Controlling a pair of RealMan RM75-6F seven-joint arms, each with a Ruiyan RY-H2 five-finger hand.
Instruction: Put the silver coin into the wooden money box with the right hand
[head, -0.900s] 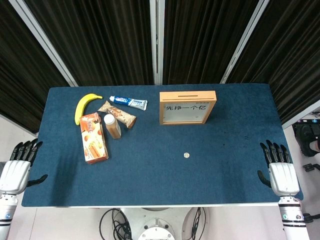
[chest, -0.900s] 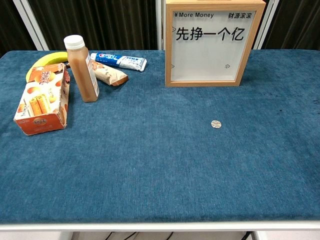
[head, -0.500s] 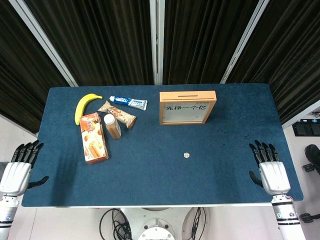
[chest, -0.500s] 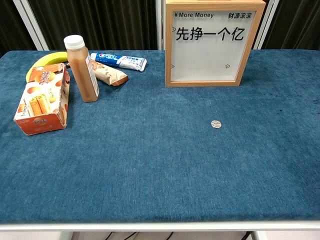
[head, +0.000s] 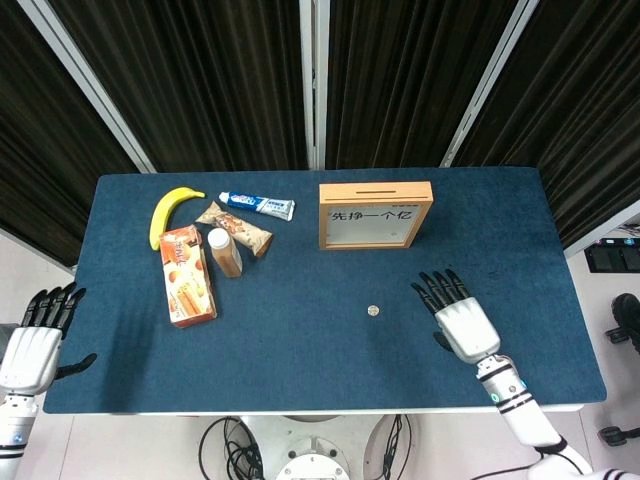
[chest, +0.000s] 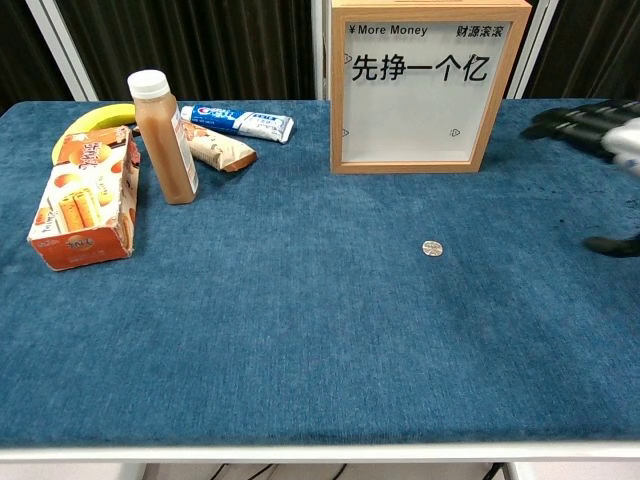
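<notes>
From the head view, the right hand (head: 462, 320) is hovering over the blue table (head: 300, 350) with fingers spread and nothing in it, near the silver coin (head: 373, 311), which is lying flat in front of the wooden money box (head: 375, 214). The left hand (head: 35, 345) is hanging empty off the table's edge, fingers apart.

From the chest view, the coin (chest: 432, 248) is lying apart from the upright box (chest: 415, 85); the right hand's fingertips (chest: 570, 118) are showing at the edge.

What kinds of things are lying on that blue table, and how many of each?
Banana: 1
Toothpaste tube: 1
Snack bar: 1
Drink bottle: 1
Biscuit box: 1
Wooden money box: 1
Silver coin: 1
Total: 7
</notes>
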